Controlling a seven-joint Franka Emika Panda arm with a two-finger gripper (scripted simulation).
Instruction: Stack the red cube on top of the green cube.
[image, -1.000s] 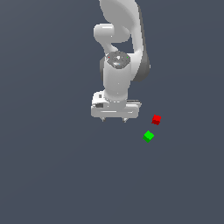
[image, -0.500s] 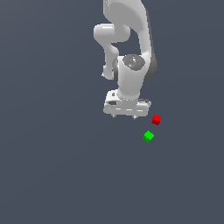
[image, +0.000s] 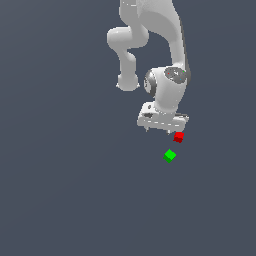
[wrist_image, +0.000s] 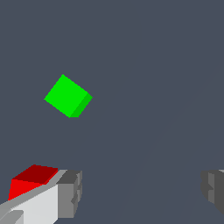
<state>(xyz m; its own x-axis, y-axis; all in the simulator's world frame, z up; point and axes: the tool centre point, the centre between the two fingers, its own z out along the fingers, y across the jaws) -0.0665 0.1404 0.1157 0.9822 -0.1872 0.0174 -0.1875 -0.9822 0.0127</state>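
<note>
On gray floor: one red cube (image: 178, 136), one green cube (image: 169, 156).

The gripper (wrist_image: 140, 192) has its jaws spread wide, with only bare grey floor (wrist_image: 153, 65) between the fingers (wrist_image: 65, 197). The red cube (wrist_image: 28, 181) sits just outside one finger, partly hidden behind it. The green cube (wrist_image: 68, 96) lies apart, farther ahead.

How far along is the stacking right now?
Nothing is stacked yet. The red cube sits on the floor apart from the green cube. The claw is open above the floor, and the red cube lies outside one finger, not between the two. Centring, grasping, lifting and placing remain.
</note>
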